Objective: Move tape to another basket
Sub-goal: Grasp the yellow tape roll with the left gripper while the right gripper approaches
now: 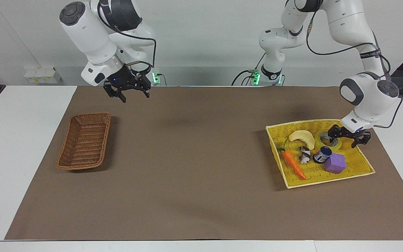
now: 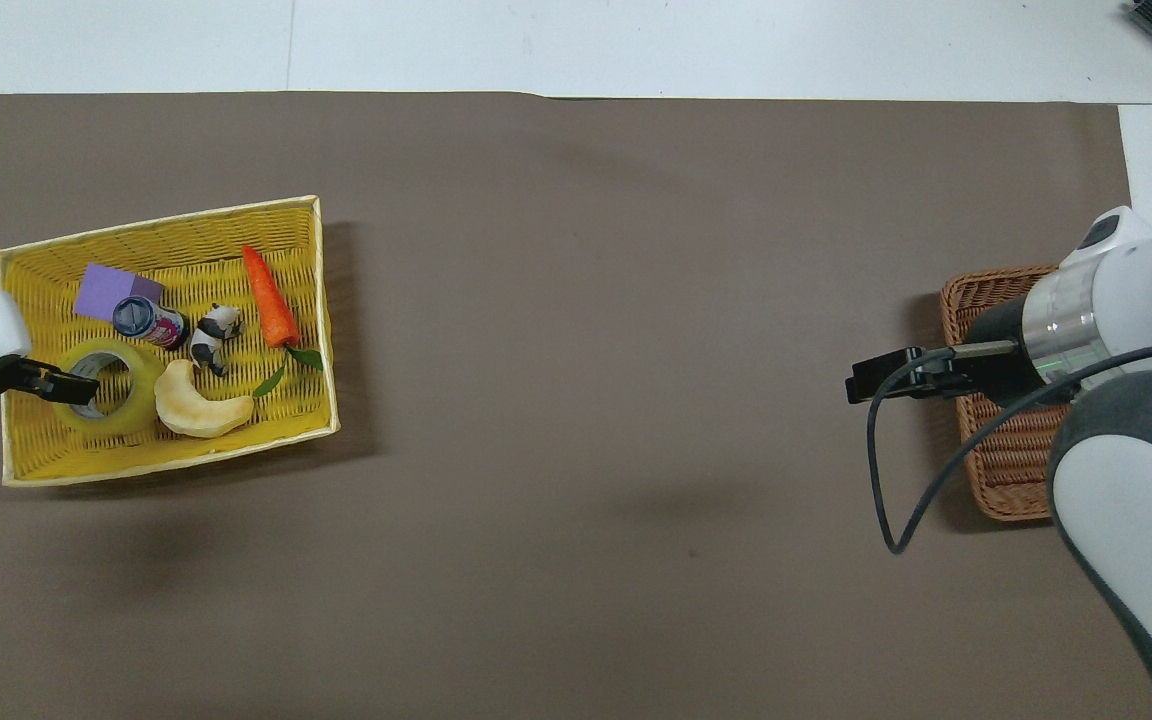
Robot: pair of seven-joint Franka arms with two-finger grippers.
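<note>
The tape (image 1: 322, 141), a yellow roll with a pale core, lies flat in the yellow tray (image 1: 331, 180) at the left arm's end of the table. My left gripper (image 1: 345, 137) is open and low at the roll, one finger in its core and the other outside its wall. In the overhead view the left gripper (image 2: 41, 381) reaches onto the tape (image 2: 131, 405). The brown wicker basket (image 1: 84, 141) sits empty at the right arm's end. My right gripper (image 1: 134, 97) is open and empty, in the air over the mat beside the basket.
The yellow tray (image 2: 171, 458) also holds a pale curved piece (image 1: 303, 136), a carrot (image 1: 293, 163), a purple block (image 1: 334, 163), a small can (image 1: 322, 154) and a panda figure (image 1: 304, 155). My right arm covers part of the basket (image 2: 1001, 460) from above.
</note>
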